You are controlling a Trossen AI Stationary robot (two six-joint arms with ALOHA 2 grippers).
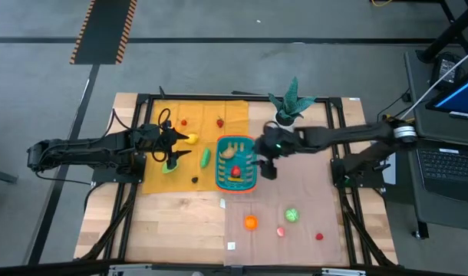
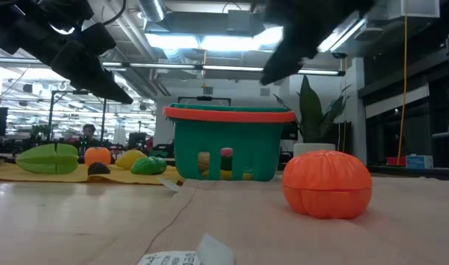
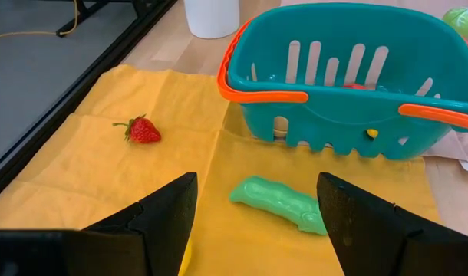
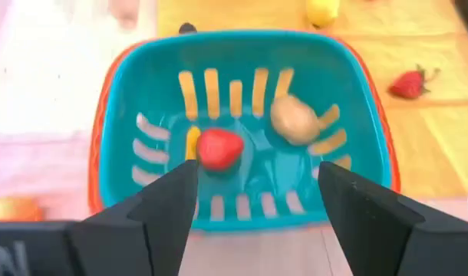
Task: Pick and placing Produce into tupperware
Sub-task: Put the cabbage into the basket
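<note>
On the left of the high view my left end effector (image 1: 175, 149) hovers over the yellow cloth (image 1: 161, 180), its fingers spread wide and holding nothing. Just beside it lie a small yellow toy fruit (image 1: 191, 139) and a flat light-green toy piece (image 1: 169, 167). Further up the cloth sit two small red toy strawberries (image 1: 184, 121) (image 1: 220, 122), and a long green toy vegetable (image 1: 205, 157) lies between my left end effector and the basket.

In the middle of the frame stands the teal slotted plastic basket with an orange rim (image 1: 219, 175), straddling the cloth's right edge. In the right wrist view, a red toy strawberry (image 4: 219, 148) and a tan toy potato (image 4: 294, 119) lie on its floor.

My right end effector (image 1: 266, 159) hangs at the basket's right side, fingers parted wide with nothing between them. Above it, at the upper edge of the table (image 1: 180, 230), stands the potted green plant (image 1: 289, 101).

At the lower right of the frame, on the pink cloth (image 1: 303, 184), lie an orange toy fruit (image 1: 251, 222), a small pink-red piece (image 1: 281, 231), a round green toy vegetable (image 1: 291, 215) and a small red piece (image 1: 319, 236), all well apart from the basket.
</note>
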